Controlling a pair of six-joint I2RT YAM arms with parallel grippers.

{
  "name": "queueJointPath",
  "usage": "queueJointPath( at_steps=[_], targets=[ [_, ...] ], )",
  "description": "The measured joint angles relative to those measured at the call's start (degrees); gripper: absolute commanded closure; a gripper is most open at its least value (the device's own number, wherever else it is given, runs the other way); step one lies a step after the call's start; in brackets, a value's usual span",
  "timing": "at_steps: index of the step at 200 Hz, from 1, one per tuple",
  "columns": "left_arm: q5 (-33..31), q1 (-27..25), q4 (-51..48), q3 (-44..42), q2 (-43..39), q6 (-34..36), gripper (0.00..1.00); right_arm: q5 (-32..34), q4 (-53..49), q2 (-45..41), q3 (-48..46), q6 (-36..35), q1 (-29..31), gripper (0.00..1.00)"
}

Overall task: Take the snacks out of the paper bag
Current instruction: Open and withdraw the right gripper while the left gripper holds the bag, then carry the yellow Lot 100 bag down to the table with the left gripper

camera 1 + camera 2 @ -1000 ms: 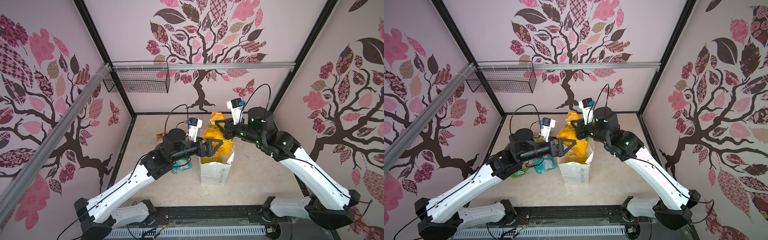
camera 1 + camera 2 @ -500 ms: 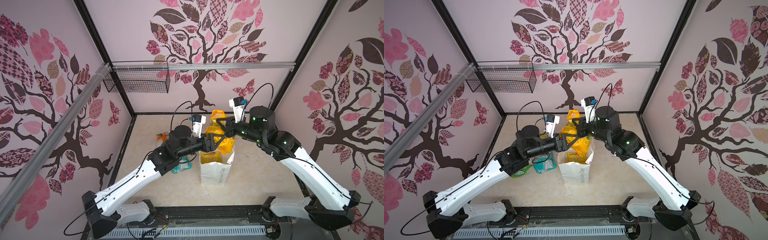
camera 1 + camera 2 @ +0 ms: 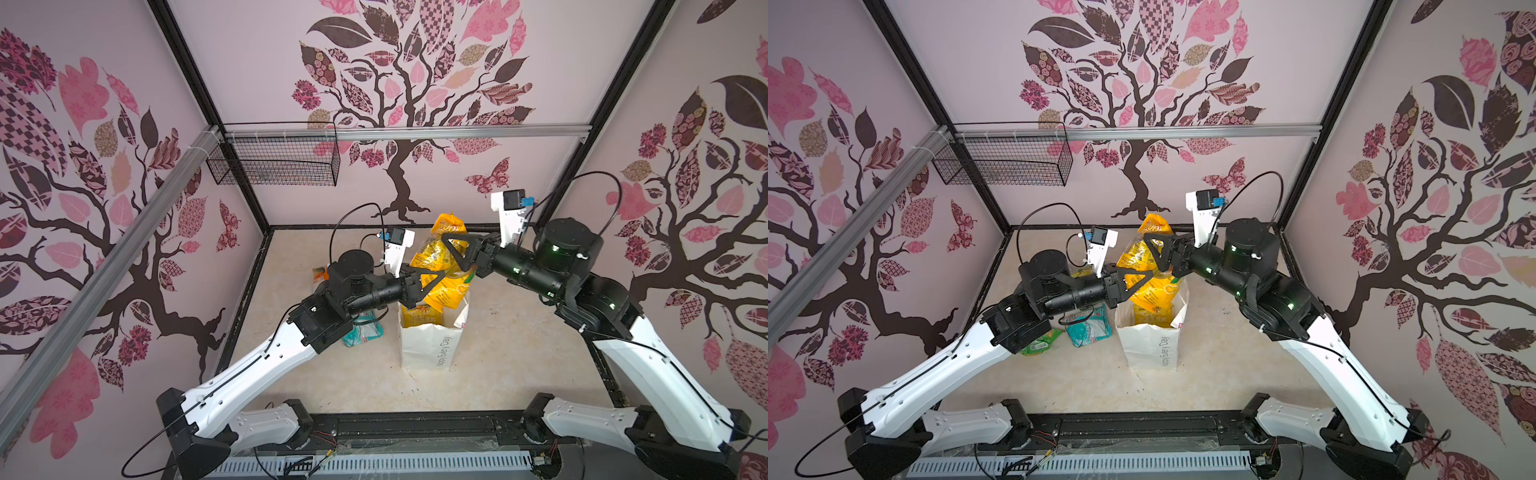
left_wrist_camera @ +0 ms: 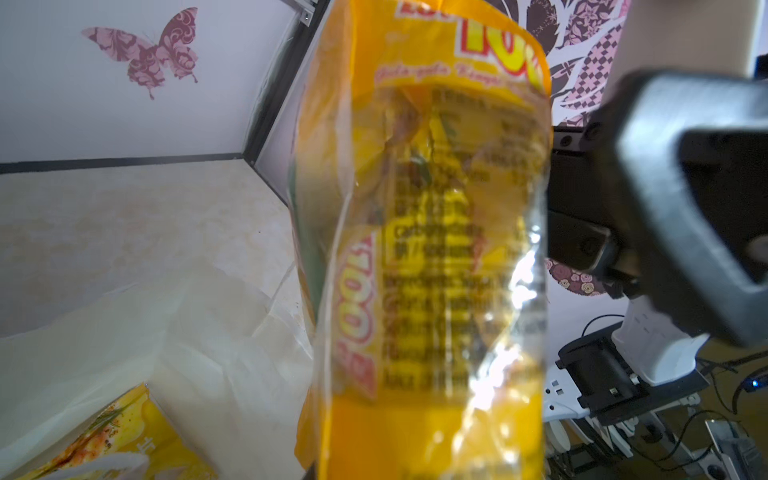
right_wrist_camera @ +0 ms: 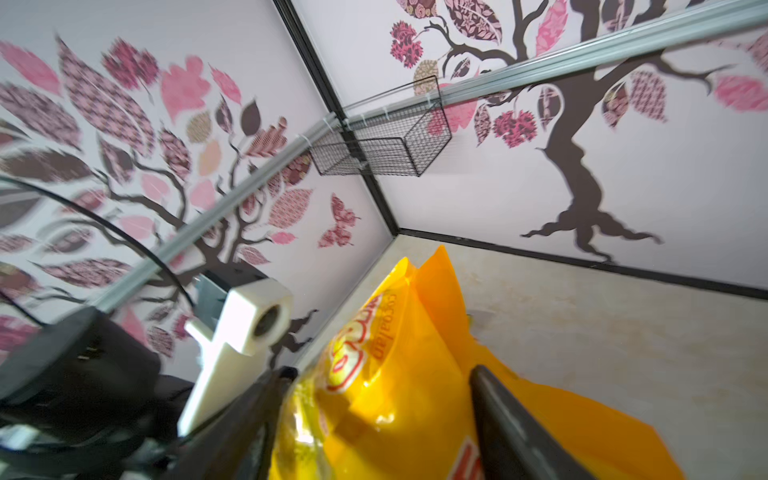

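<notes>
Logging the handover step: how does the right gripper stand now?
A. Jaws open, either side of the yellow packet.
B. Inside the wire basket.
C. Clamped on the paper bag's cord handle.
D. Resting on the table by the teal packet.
A: in the right wrist view the fingers of the right gripper stand wide apart with the yellow packet between them, over the paper bag.

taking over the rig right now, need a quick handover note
Left gripper: jaws shut on the tall yellow packet, which is raised at the paper bag mouth.
Right gripper: jaws open on either side of that packet's top.
Done: teal packet and green packet lie on the table beside the bag.
Left: set the held packet down, then take out the second yellow packet inside the bag.
</notes>
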Motion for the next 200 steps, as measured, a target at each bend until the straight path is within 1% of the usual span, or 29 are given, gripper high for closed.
queueJointPath(
  at_steps=[40,75,98,121,143,167,189,200],
  targets=[
    [0.07,-0.15,-1.97,0.00,-2.40,4.98,0.89,-1.79,5.40,-7.15,-2.82,-0.13,0.31,0.01],
    [-0.09,-0.15,-4.44,-0.04,-7.58,10.36,0.89,-1.31,10.88,-13.27,-7.74,-0.17,0.31,0.00],
    [-0.44,-0.15,-4.76,-0.96,-12.94,13.57,0.88,1.44,14.32,-16.87,-13.46,-0.15,0.28,0.00],
    [-2.01,-0.22,-4.90,-4.61,-20.24,15.80,0.87,5.60,15.65,-18.27,-18.14,-0.13,0.31,0.01],
    [-5.29,-0.26,-6.45,-9.38,-27.02,16.74,0.87,8.85,15.72,-18.40,-21.84,-0.11,0.28,0.00],
    [-11.08,-0.26,-9.51,-14.38,-33.51,16.17,0.87,10.69,15.63,-18.14,-25.18,0.07,0.31,0.00],
    [-17.99,-0.26,-11.72,-20.09,-39.19,13.16,0.86,11.63,15.65,-17.57,-27.74,0.44,0.31,0.00],
    [-21.44,-0.26,-12.79,-23.54,-42.14,10.40,0.86,11.93,15.58,-17.31,-29.00,0.57,0.31,0.00]
  ],
)
